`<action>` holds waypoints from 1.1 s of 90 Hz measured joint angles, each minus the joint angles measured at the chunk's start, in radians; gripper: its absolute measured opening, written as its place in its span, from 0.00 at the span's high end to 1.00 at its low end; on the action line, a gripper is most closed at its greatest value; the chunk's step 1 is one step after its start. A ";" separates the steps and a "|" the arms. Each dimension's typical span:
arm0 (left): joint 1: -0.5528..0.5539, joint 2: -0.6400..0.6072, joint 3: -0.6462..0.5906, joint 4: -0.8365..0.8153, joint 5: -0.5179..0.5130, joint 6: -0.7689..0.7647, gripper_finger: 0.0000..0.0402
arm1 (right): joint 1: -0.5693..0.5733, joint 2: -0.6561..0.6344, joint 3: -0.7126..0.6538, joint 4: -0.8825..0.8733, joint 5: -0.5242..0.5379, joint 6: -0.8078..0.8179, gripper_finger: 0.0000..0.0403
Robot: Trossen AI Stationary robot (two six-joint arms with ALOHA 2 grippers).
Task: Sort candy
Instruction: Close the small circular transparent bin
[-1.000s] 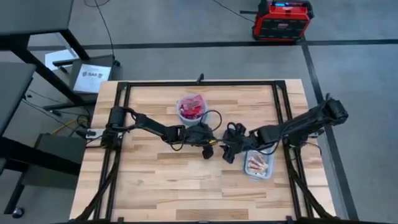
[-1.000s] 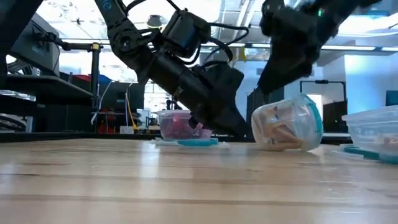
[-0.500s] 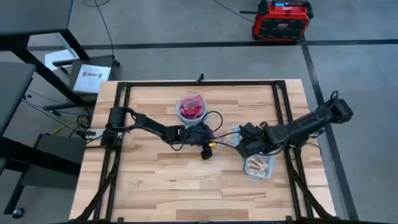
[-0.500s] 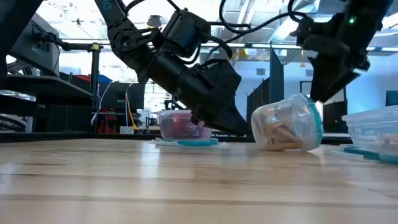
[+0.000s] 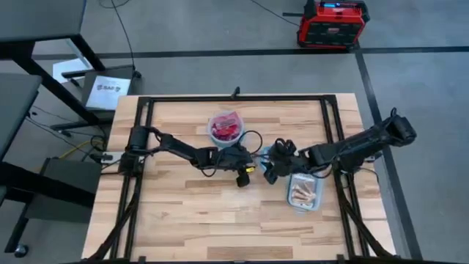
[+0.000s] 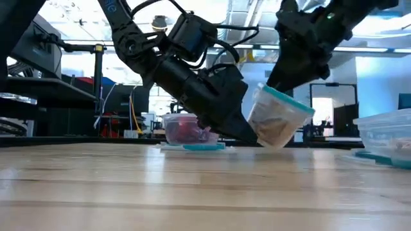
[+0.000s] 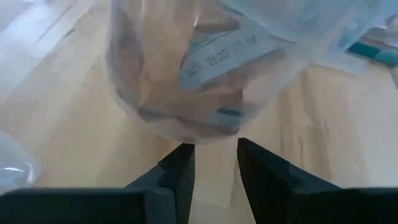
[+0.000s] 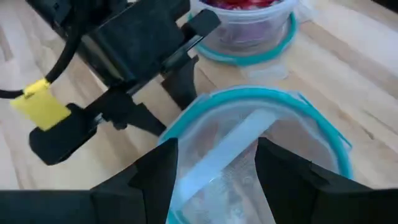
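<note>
- Beyond the wooden table, grey floor, with a red box far behind.
- Left gripper sat low at mid-table, fingers narrowly apart, nothing between them.
- Bowl of red candy stood behind it.
- Right gripper clamped the teal-rimmed tub, tilted, candy inside.
- Rightmost, a box of candy.

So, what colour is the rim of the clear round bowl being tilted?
Teal rim, clearest in the right wrist view.
</note>
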 joint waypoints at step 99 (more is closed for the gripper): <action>-0.012 -0.076 0.004 -0.424 0.252 -0.132 0.73 | -0.037 0.003 -0.002 -0.006 -0.048 -0.045 0.51</action>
